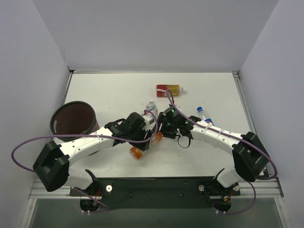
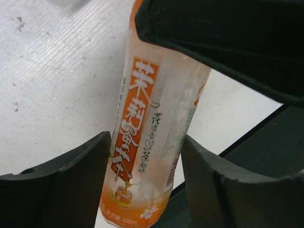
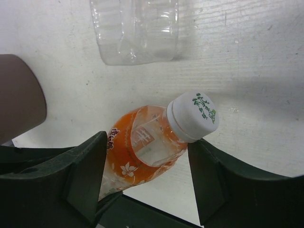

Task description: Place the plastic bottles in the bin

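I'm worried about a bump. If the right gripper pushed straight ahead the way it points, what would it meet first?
The orange bottle: its neck lies between the right gripper's fingers. Behind that, probably the table, though depth is unclear.

White table [image 1: 109, 90] (faintly scuffed) enclosed by pale walls [image 1: 156, 33] on three sides

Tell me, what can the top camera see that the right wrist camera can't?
Only the top camera shows the red-and-yellow bottle, the blue-capped bottle and the dark inside of the bin. Only the right wrist camera shows the white cap with green writing, up close. Both show the orange bottle lying on the table and the clear bottle near it.
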Motion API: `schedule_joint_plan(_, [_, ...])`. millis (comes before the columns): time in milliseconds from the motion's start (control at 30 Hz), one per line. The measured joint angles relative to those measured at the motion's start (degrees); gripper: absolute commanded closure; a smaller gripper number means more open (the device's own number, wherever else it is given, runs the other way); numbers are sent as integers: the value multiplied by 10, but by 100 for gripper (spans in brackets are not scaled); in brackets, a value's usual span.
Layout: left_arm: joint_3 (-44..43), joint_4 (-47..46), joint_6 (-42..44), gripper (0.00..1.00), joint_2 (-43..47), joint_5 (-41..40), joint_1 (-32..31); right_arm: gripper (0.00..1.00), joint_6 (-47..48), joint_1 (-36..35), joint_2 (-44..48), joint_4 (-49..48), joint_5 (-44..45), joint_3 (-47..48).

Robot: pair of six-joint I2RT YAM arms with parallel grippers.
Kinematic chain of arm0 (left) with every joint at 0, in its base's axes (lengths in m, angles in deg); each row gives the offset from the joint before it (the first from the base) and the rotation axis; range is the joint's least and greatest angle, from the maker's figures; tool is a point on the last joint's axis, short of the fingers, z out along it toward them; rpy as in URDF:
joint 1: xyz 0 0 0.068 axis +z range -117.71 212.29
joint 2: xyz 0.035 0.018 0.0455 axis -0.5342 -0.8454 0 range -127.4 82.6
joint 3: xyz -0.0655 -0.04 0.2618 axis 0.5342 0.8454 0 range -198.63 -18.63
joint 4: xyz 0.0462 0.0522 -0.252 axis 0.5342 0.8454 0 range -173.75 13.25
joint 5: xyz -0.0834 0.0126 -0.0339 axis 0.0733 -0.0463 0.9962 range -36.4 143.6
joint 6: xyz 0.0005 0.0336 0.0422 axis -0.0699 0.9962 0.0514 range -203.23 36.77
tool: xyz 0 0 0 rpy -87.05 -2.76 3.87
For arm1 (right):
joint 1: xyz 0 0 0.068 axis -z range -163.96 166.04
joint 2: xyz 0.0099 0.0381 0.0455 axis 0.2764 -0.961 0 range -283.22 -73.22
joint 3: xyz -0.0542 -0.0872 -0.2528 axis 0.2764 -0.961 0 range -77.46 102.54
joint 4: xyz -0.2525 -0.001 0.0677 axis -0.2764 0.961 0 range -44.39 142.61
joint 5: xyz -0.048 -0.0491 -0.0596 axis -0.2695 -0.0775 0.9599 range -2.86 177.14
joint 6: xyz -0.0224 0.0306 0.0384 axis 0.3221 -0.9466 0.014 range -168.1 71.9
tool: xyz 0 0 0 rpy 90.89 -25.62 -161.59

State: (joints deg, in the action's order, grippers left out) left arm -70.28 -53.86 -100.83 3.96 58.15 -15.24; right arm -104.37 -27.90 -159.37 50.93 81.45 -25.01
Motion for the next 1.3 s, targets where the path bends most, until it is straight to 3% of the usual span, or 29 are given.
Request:
schedule_joint_plan(67, [-3, -2, -2, 67, 0, 9, -1, 95, 6, 0, 8, 4, 2, 6])
schedule_joint_plan(100, [-6, -2, -1, 86, 1, 12, -1, 90, 9, 0, 11, 5, 3, 8])
schedule_joint_plan(133, [-8, -2, 0, 92, 1, 13, -2, 83, 13, 0, 14, 10, 3, 11])
schedule_joint_plan(167, [-10, -2, -1, 98, 1, 17, -2, 63, 16, 0, 15, 13, 3, 14])
schedule_joint_plan(267, [-12, -2, 1, 100, 4, 16, -3, 30, 26, 0, 19, 26, 6, 26])
schedule_joint_plan(367, [-16, -3, -2, 100, 12, 10, -4, 19, 39, -1, 27, 56, 14, 47])
schedule_joint_plan(667, [-72, 13, -31, 100, 137, -116, 0, 11, 99, 16, 184, 143, 70, 177])
schedule_joint_plan(800, [-138, 8, -35, 100, 200, -246, 2, 11, 111, 36, 250, 160, 96, 182])
schedule_joint_plan(967, [-194, -9, -29, 100, 240, -450, 15, 10, 128, 42, 262, 180, 104, 179])
schedule_joint_plan(1133, [-199, -17, -6, 100, 242, -621, 42, 11, 140, 42, 257, 198, 103, 159])
schedule_joint_plan(1300, [-179, -17, 3, 100, 247, -714, 99, 11, 146, 42, 256, 199, 102, 143])
